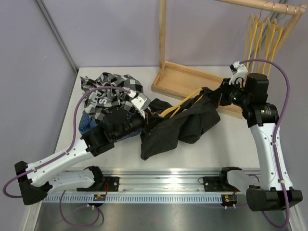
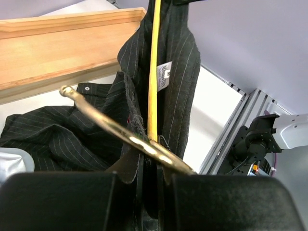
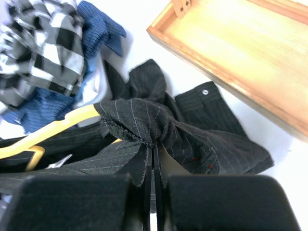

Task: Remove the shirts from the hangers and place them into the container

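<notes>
A black pinstriped shirt (image 1: pixel 178 127) is held stretched above the table between my two arms, with a yellow hanger (image 1: pixel 185 102) still inside it. My left gripper (image 1: pixel 143 109) is shut on the hanger (image 2: pixel 153 72) at the shirt's collar. The metal hook (image 2: pixel 110 127) juts out just above the jaws of that gripper (image 2: pixel 153 175). My right gripper (image 1: pixel 219 96) is shut on a bunched fold of the pinstriped shirt (image 3: pixel 144 120) near the rack base, cloth pinched flat between its closed jaws (image 3: pixel 154 171). A black-and-white check shirt (image 1: pixel 108 91) and a dark blue one (image 1: pixel 86 122) are piled at the left, hiding the container.
The wooden rack base (image 1: pixel 192 79) lies flat behind the shirt, close to my right gripper. Several empty yellow hangers (image 1: pixel 264 33) hang from the wooden rail (image 1: pixel 260 5) at the top right. The mounting rail runs along the table's near edge.
</notes>
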Tool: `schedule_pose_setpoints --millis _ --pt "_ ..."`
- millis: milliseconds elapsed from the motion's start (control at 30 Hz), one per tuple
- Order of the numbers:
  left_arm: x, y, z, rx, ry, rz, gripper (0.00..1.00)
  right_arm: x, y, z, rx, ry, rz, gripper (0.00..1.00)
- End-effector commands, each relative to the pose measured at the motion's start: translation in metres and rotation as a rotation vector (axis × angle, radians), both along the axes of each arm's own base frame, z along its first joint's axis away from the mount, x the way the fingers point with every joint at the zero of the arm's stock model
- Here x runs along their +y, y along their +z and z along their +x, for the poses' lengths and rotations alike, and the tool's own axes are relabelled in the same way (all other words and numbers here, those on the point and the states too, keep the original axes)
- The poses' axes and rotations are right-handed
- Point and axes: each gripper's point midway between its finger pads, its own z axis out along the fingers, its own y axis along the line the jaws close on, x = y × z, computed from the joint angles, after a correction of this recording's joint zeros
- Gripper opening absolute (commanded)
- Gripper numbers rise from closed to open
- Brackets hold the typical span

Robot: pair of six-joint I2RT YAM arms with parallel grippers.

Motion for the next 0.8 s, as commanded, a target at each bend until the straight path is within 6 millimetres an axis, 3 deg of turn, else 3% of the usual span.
schedule_pose_setpoints --millis 0,200,300,500,533,667,767 --pt "0.028 0.011 -0.001 -0.056 0.059 -0.008 0.00 -0.066 0.016 0.043 -0.134 -0.313 -0.020 0.00" --pt "0.034 0.028 -0.011 -0.094 0.022 -0.072 0.00 -0.062 -0.036 0.052 0.053 -0.241 0.107 0.00" --pt "0.032 0.041 -0.014 -0.115 -0.001 -0.115 0.00 -0.055 -0.050 0.051 0.110 -0.193 0.144 0.00" --pt "0.018 0.062 -0.035 -0.161 -0.149 -0.185 0.00 -0.072 -0.061 0.056 0.179 -0.216 0.239 0.00" --pt "0.016 0.067 -0.038 -0.170 -0.171 -0.183 0.00 -0.074 -0.060 0.057 0.168 -0.210 0.245 0.00" --pt "0.000 0.037 -0.054 -0.094 -0.322 -0.042 0.00 -0.066 -0.039 0.048 0.022 -0.083 0.160 0.00" --pt "-0.005 0.019 -0.062 -0.067 -0.392 0.006 0.00 -0.077 -0.017 0.046 -0.074 -0.159 0.106 0.00"
